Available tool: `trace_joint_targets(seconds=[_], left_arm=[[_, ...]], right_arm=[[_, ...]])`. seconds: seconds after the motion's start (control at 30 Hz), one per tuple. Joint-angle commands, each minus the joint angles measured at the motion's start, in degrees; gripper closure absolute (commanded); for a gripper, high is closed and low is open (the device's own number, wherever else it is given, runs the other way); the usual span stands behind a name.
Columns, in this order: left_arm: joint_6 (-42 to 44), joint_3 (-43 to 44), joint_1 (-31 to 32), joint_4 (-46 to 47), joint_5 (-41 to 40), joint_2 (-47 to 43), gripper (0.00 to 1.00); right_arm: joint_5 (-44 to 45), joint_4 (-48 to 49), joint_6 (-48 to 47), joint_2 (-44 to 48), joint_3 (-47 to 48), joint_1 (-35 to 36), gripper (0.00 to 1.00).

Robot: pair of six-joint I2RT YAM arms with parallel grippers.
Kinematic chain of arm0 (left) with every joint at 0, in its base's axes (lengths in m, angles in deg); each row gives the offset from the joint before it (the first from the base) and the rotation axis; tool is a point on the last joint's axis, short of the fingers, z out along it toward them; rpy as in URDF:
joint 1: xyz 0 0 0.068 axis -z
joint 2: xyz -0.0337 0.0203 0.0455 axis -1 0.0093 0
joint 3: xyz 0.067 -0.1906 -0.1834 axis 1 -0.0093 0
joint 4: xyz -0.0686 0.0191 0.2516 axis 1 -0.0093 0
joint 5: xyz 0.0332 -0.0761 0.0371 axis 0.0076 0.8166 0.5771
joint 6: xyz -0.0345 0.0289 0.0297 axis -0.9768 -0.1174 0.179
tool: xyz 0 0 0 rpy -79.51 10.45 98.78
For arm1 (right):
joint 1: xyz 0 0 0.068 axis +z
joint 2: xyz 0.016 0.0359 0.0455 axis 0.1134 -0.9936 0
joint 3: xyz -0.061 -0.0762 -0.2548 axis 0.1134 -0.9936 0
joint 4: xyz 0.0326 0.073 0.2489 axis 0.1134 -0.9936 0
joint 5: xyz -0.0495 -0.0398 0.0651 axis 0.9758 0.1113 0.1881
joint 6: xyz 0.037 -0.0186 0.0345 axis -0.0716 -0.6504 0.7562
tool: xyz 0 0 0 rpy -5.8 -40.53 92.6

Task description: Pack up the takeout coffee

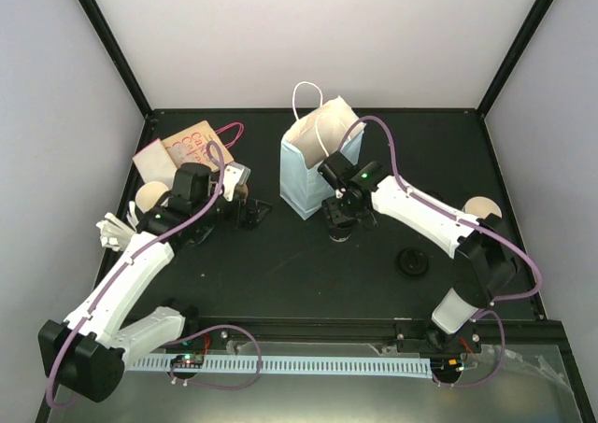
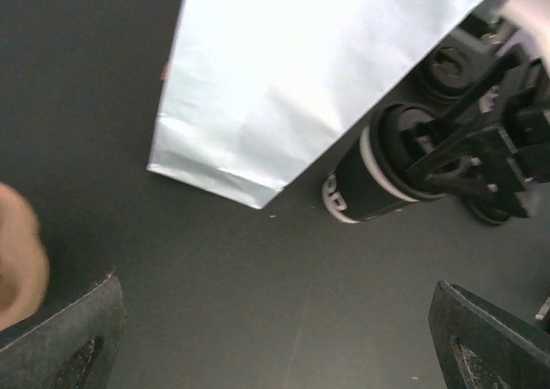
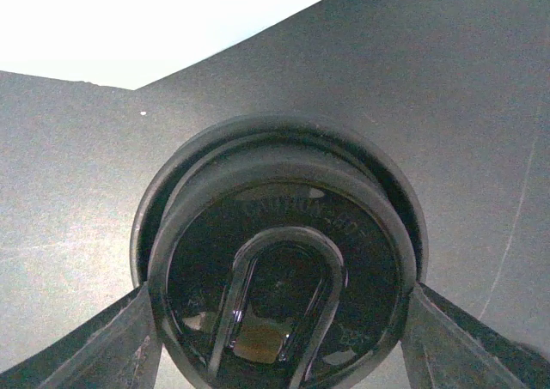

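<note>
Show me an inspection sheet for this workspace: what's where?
Surface: black table.
Job's things: blue bag upright, open; lidded cup beside it.
Clutter: brown bag lying flat; loose lid; tan round item on the left, another on the right.
Grippers: left gripper open, empty; right gripper closed on the cup.
Cables: purple cables along both arms.
Surroundings: pale walls, black frame.

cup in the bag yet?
No, the coffee cup is outside the bag, beside its lower corner, with the right gripper closed around its lid.
</note>
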Motion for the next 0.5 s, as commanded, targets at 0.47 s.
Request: trace_joint_targets(seconds=[0.47], left_arm=[[-23.7,-7.0,10.7,23.3,14.9,10.1,0.01]], right_arm=[[-11.4,-6.8,-6.1,1.9,-3.2,5.6,0.36]])
